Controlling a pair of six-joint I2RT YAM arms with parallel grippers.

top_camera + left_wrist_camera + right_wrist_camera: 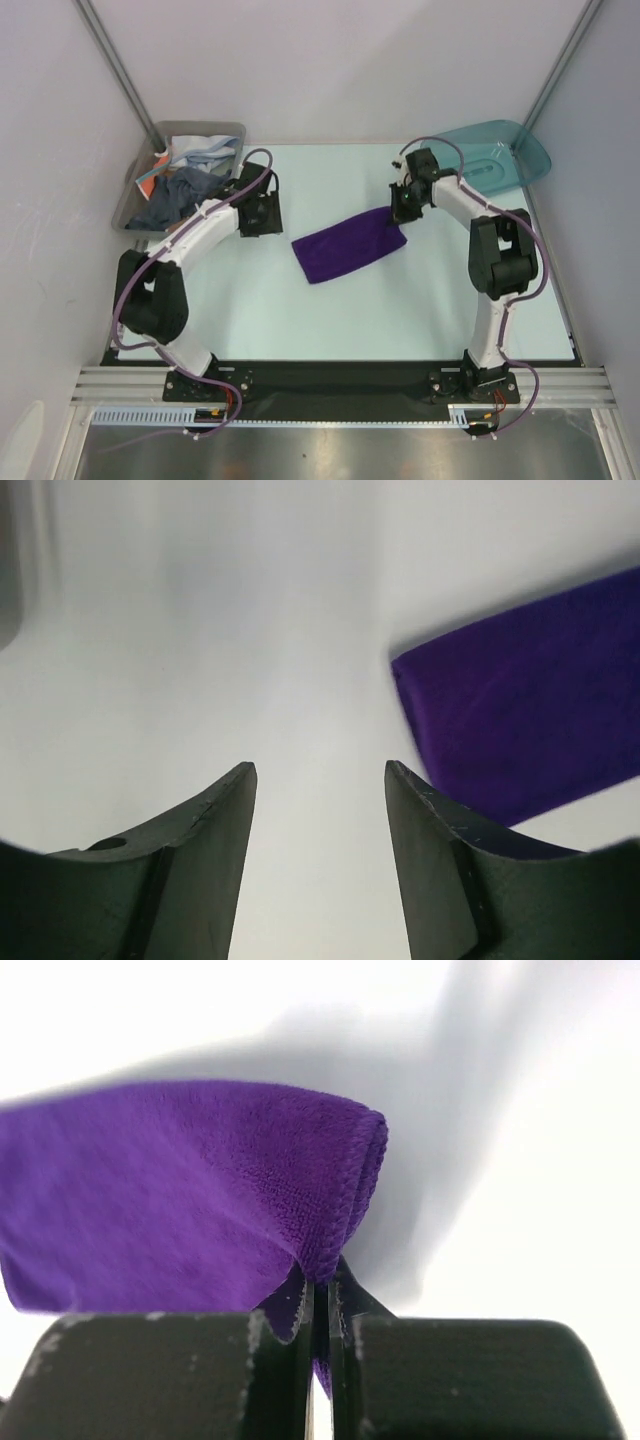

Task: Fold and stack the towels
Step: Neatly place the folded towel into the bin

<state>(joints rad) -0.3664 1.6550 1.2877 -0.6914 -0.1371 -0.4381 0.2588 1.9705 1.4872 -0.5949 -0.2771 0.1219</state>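
A deep purple towel (350,246) lies folded in a long strip across the middle of the table. My right gripper (403,210) is shut on its right end; the wrist view shows the towel's hemmed corner (340,1215) pinched between the closed jaws. My left gripper (262,212) hovers left of the towel, open and empty, with the purple towel (530,700) off to the right of its fingers (425,810). More towels, dark grey-blue (172,195), pale light-blue (205,148) and orange-red (152,170), lie heaped in the grey bin.
The grey plastic bin (135,185) stands at the back left beside the left arm. A teal translucent bin (500,150) lies at the back right corner, behind the right arm. White walls close in both sides.
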